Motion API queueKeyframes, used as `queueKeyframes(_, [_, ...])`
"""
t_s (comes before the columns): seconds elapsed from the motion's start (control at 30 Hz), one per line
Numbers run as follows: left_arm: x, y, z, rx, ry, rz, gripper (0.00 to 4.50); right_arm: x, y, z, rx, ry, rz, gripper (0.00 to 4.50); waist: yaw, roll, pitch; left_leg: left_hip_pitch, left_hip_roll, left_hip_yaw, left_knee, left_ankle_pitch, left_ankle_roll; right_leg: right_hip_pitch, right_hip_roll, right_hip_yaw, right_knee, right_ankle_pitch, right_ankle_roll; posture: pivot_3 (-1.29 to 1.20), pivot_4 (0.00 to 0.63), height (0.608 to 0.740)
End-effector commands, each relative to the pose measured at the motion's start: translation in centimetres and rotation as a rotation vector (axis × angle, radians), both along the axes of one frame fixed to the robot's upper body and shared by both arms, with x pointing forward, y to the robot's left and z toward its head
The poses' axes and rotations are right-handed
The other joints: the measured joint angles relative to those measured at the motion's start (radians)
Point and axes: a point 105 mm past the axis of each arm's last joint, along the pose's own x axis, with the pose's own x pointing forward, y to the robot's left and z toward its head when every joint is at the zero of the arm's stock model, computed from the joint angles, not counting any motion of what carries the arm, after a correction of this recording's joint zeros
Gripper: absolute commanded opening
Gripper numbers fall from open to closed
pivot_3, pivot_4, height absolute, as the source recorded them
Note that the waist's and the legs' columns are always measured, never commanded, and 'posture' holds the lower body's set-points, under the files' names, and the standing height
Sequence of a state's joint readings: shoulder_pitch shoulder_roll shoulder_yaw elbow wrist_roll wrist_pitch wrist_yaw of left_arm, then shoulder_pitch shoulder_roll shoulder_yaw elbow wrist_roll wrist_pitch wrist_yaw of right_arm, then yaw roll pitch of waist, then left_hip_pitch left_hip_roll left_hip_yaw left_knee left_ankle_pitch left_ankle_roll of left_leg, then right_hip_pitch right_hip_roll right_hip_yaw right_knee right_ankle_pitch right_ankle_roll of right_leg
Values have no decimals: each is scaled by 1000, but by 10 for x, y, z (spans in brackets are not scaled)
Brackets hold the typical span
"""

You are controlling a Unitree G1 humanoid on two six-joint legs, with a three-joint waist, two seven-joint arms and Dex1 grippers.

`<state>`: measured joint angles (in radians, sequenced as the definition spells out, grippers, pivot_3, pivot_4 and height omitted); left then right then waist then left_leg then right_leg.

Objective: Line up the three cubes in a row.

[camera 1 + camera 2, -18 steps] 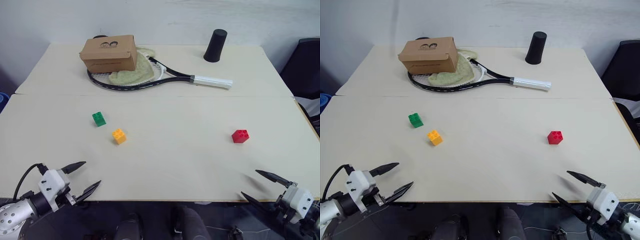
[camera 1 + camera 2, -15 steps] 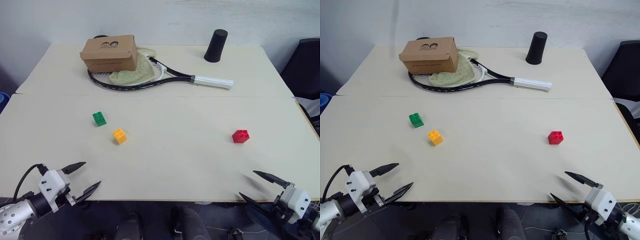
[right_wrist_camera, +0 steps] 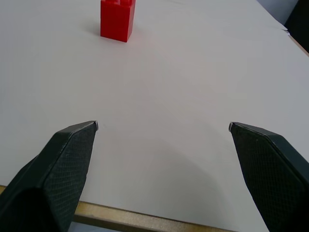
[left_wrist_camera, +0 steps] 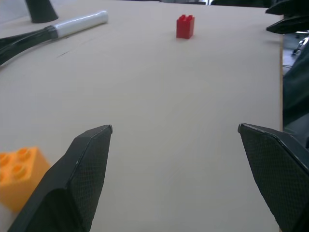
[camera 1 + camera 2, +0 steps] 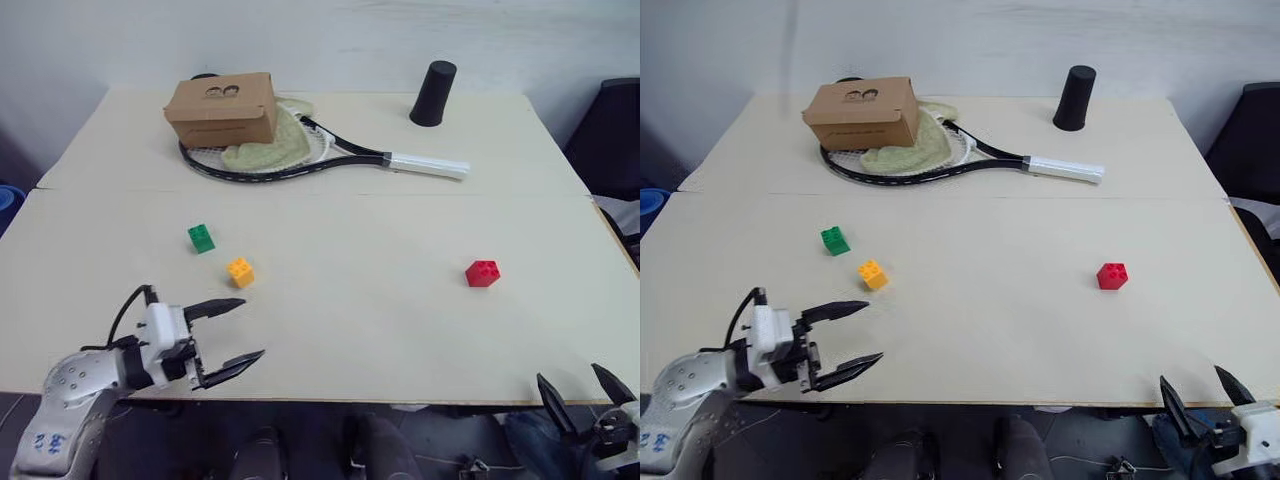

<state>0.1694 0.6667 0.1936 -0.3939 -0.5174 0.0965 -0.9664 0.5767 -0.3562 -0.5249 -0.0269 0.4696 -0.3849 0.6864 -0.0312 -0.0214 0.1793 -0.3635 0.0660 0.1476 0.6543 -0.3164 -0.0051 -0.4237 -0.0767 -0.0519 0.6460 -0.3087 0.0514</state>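
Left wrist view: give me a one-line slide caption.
Open left gripper low over the table, orange-yellow cube beside one finger, red cube far ahead.

Head pair looked down over the table (image 5: 400,330) from its near edge. Wrist cameras sat low, close to the tabletop; both caught the red cube (image 3: 117,18).

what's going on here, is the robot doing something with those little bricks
Nothing is held yet. The small green studded brick and the orange-yellow studded brick sit close together on the pale wooden table, while the red studded brick lies far off to the right, so no row exists. The left gripper hovers open just short of the orange-yellow brick; the right gripper is open at the table's near edge.
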Motion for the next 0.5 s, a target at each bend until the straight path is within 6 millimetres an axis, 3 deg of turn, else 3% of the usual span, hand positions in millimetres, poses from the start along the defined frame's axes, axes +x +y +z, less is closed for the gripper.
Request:
queueKeyframes(0.03, [-3, -12, 7, -26, -4, -76, 4356, 34, 26, 24, 33, -101, 43, 4500, -10, 0, 0, 3, 0, 0, -2, 1, -1, 2, 1, 1, 0, 0, 0, 0, 150, 740])
queueKeyframes(0.13, [-1, -15, 7, -27, 5, -93, 4356, 59, 36, 34, 72, -127, 39, 4500, -19, 1, 0, 8, 0, 1, -5, 2, -3, 6, 1, 1, -1, -1, -1, 0, 150, 740])
queueKeyframes(0.3, [1, -20, 3, -17, 9, -93, 4356, 120, 41, 42, 119, -114, -50, 4500, -19, 1, 0, 9, 0, 0, -5, 4, -8, 7, 1, 0, -1, -1, -1, 0, 150, 740])
queueKeyframes(0.5, [-2, -22, 0, -14, 9, -78, 4356, 150, 57, 39, 154, -83, -36, 4500, -5, 1, 0, 9, 0, -1, -5, 4, -8, 7, 2, 0, -2, -2, -1, 0, 150, 740])
